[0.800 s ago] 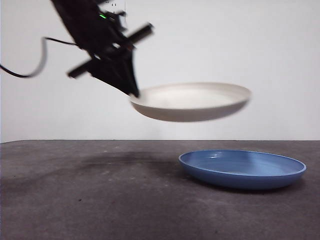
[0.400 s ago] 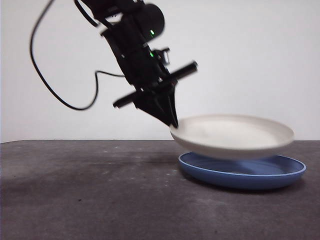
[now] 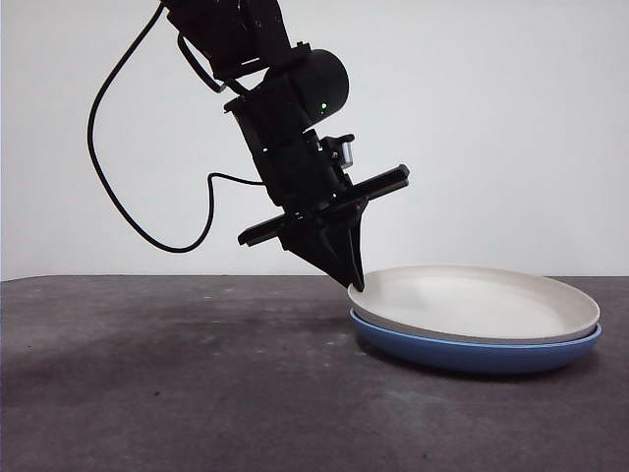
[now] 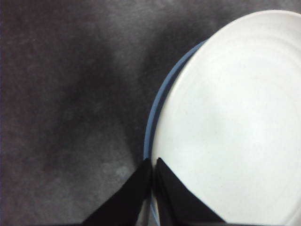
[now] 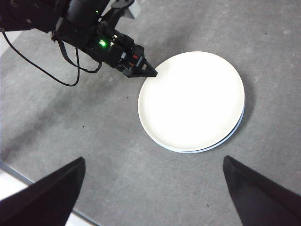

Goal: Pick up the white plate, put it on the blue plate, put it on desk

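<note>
The white plate [image 3: 472, 295] lies nested in the blue plate [image 3: 472, 356] on the desk [image 3: 147, 393], right of the middle. My left gripper [image 3: 356, 285] slants down from the upper left and is shut on the white plate's near-left rim. In the left wrist view the jaws of the left gripper [image 4: 153, 162] pinch the white plate [image 4: 230, 122], and only a sliver of the blue plate [image 4: 153, 113] shows. My right gripper [image 5: 154, 159] hangs high above the desk, open and empty, looking down on the white plate [image 5: 190, 101] and the left gripper [image 5: 153, 73].
A black cable [image 3: 128, 211] loops down from the left arm, left of the plates. The desk's edge [image 5: 28, 174] shows in the right wrist view, well away from the plates.
The left gripper has carried the white plate rightward and down. The plate hung in the air a second ago and now rests inside the blue plate.
</note>
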Controlling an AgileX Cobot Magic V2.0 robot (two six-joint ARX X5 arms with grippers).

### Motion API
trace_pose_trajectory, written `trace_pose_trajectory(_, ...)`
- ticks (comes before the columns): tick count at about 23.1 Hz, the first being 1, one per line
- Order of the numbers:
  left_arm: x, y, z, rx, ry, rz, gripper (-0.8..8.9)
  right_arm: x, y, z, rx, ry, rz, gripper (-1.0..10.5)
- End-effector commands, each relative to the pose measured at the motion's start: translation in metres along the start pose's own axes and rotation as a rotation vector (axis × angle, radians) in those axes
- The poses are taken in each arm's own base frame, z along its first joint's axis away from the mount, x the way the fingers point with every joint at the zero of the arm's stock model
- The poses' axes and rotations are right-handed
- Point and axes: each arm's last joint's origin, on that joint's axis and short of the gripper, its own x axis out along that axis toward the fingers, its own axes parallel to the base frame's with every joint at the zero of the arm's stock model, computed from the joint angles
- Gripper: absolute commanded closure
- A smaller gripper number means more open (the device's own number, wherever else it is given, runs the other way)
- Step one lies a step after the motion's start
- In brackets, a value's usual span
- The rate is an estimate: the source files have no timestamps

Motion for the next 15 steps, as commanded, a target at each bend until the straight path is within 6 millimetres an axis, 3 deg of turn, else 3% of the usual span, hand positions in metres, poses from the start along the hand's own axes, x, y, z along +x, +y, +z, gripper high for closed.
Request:
trace_pose_trajectory(1,0.007,-0.006,0.003,0.011,-0.005,-0.010,8.05,-0.003,0.002,0.004,-0.002,-0.019,0.000,4.8)
trace_pose_trajectory(3,0.008,-0.007,0.003,0.014,-0.004,-0.011,7.45,-0.003,0.002,0.004,-0.002,-0.019,0.000,4.8)
trace_pose_trajectory(6,0.008,-0.009,0.002,0.018,-0.002,-0.014,5.31,-0.003,0.002,0.004,-0.002,-0.019,0.000,4.8)
trace_pose_trajectory(11,0.001,-0.011,0.002,0.036,0.004,-0.013,5.24,-0.003,0.002,0.004,-0.002,-0.019,0.000,4.8)
trace_pose_trajectory(15,-0.040,-0.015,0.010,0.081,-0.056,-0.022,5.24,-0.003,0.002,0.004,-0.006,-0.019,-0.006,4.8)
